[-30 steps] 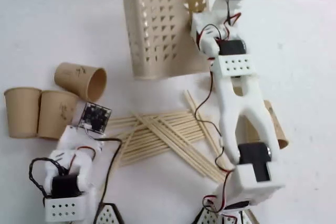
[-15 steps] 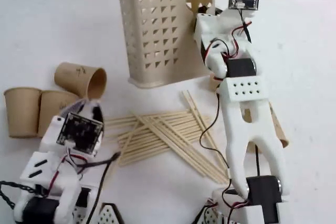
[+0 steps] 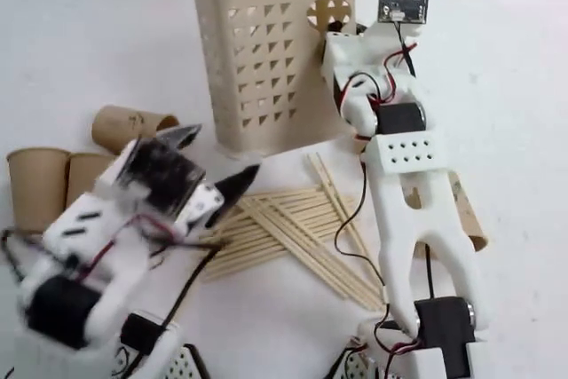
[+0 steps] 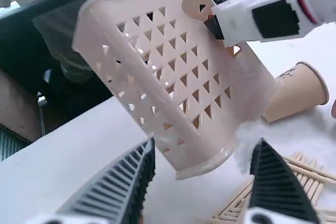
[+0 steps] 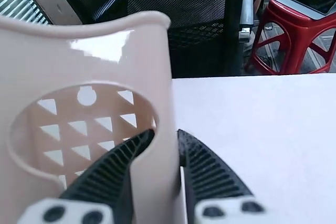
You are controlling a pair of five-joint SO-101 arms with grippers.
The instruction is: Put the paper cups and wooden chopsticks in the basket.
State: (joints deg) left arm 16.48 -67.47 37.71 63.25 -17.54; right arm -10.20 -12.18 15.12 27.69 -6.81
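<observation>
Right hand (image 5: 165, 135) is clenched on the basket (image 3: 266, 59) wall at the desk's (image 3: 515, 86) far middle, chopsticks (image 3: 284, 228) piled just nearer, left hand (image 4: 205, 149) released by them, and I'm guessing the thin plastic could slip that pinch and the basket tips.

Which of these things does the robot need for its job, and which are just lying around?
For the job:
basket
paper cups
wooden chopsticks

Just there:
red stool
black mesh chair
</observation>
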